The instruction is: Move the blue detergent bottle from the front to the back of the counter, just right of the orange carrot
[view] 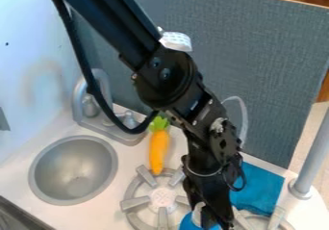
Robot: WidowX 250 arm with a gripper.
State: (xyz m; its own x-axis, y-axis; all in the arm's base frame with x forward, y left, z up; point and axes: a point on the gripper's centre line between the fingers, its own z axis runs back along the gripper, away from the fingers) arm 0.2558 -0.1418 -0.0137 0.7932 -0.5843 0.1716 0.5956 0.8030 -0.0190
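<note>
carrot (158, 152) 1 | burners (162, 198) 2 | sink (69, 171) 1 | faucet (78, 101) 1 | cloth (260, 188) 1 | blue object (187, 223) 1

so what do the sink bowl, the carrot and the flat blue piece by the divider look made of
The sink bowl looks like satin grey metal, or metallic-painted plastic: its sheen is soft. The carrot seems smooth, semi-matte plastic, evenly orange, though foam is possible. The flat blue piece is probably matte cloth: it lies thin, without gloss.

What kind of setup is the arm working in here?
Looks like a toy kitchen: a round grey sink with a faucet, grey stove burners on a white counter, and a toy carrot behind one burner.
</note>
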